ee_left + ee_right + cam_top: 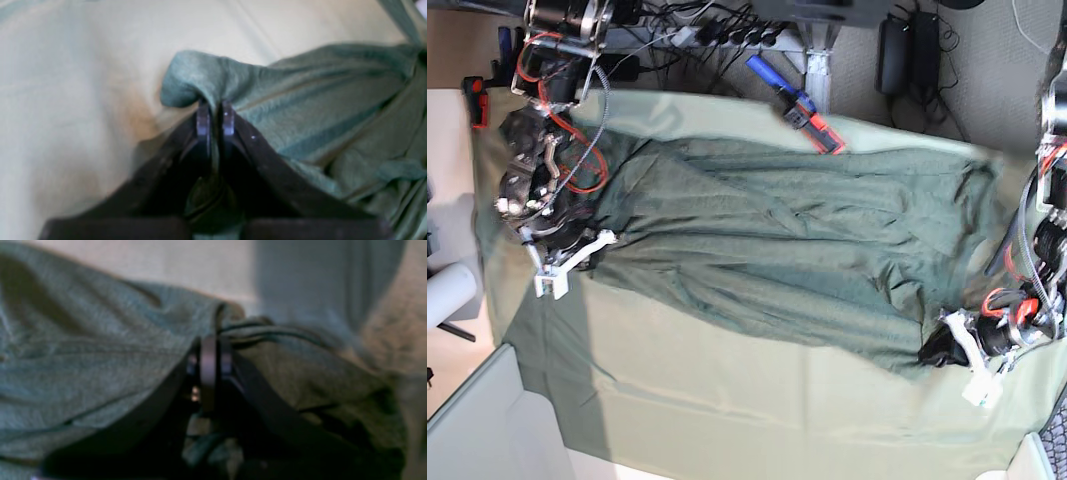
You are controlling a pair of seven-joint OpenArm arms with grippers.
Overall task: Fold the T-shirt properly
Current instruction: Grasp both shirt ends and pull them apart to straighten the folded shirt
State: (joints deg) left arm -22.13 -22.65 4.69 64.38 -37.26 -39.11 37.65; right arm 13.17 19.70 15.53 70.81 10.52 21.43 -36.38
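Right up close in the left wrist view, the left gripper (215,110) sits at the centre of the frame with its two dark fingers (202,123) pressed almost together, and a fold of the T-shirt (300,100) is pinched between the tips. The cloth bunches into a rounded lump just above the tips and fans out toward the right edge of the frame. Behind it, filling the left and top, lies the pale tablecloth (66,100).

Over to the right wrist view, and it is blurry, but the right gripper (210,353) looks clamped too: its tips meet at mid-frame with a dark hem of the T-shirt (83,356) apparently caught between them. Grey-green knit fills the left and lower right of that frame.

Now the overhead base view. The T-shirt (777,250) is stretched out long across the middle of the table, from left to right, creased and slightly slanted down toward the right. The right gripper (577,255) holds its end at the left of the frame, the left gripper (947,345) holds a dark bunched corner at the lower right. The tablecloth (727,410) shows bare below the garment. Farthest back, at the top centre, a blue and orange tool (797,105) lies at the table's far edge, just beyond the shirt.
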